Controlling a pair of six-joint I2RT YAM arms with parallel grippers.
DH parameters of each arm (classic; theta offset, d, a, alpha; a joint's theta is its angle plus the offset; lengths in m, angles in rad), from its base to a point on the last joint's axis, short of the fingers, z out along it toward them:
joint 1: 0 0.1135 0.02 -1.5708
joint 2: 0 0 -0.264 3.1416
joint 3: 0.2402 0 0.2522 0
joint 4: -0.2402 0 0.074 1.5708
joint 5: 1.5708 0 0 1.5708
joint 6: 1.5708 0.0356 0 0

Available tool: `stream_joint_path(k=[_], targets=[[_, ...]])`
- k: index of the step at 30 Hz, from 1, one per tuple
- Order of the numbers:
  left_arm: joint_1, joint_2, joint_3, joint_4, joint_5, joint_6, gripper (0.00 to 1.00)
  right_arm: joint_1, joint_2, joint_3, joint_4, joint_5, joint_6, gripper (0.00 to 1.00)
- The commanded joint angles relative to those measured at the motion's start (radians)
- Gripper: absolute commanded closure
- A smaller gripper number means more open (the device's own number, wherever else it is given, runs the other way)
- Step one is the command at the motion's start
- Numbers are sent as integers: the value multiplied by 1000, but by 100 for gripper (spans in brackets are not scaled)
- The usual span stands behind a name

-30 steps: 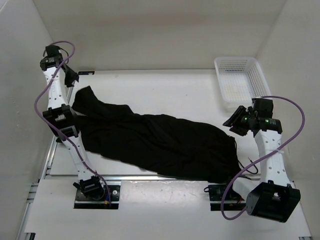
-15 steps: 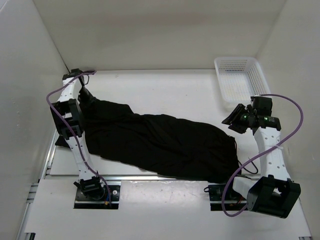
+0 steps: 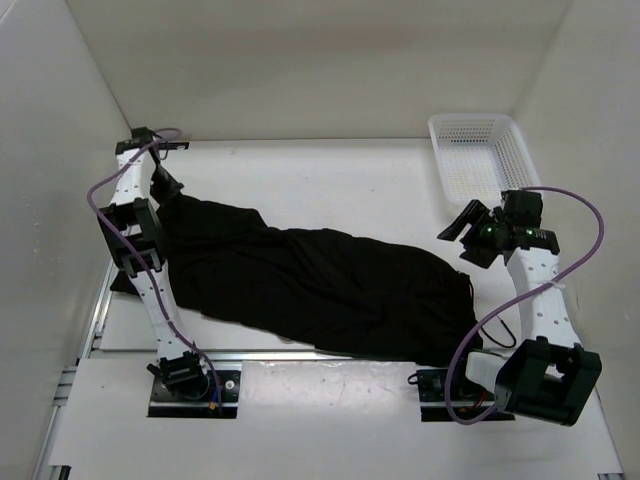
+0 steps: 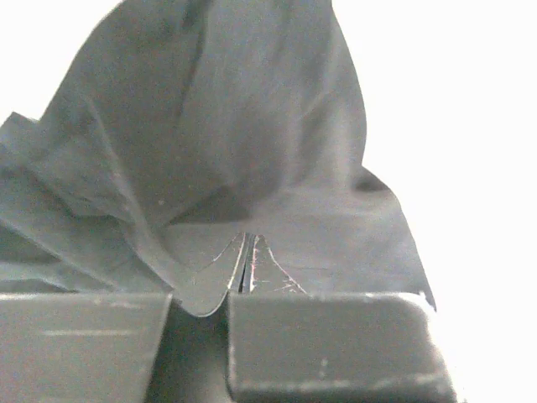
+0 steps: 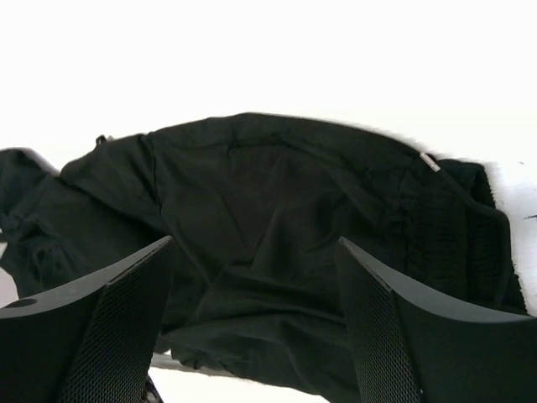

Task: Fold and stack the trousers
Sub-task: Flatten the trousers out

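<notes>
Left tool (image 4: 243,281) pinches trousers' (image 3: 330,285) far-left edge; right tool (image 5: 253,252) gapes beside right edge.

Overhead light was bright and even, shadows soft. Beyond the left claw (image 4: 243,285) and the right claw (image 5: 252,260), the bench (image 5: 252,50) was blown out to plain white; the left claw's own fingers (image 4: 336,344) looked sharp.

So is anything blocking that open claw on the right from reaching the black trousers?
Nothing visible does. The right claw hangs open beside the waist end of the trousers, with only clear air between them. The left claw is shut on the fabric at the opposite end.
</notes>
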Motion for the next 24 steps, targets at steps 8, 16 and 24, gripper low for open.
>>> stream_joint_path(k=[8,16,24], targets=[[56,-38,216,-8,66,13,90,-40,115,-57,81,81,136,22],[-3,43,163,-14,71,83,22,-74,278,-55,115,26,237,22],[-3,117,120,-14,57,92,23,-131,407,-55,156,-2,286,21]])
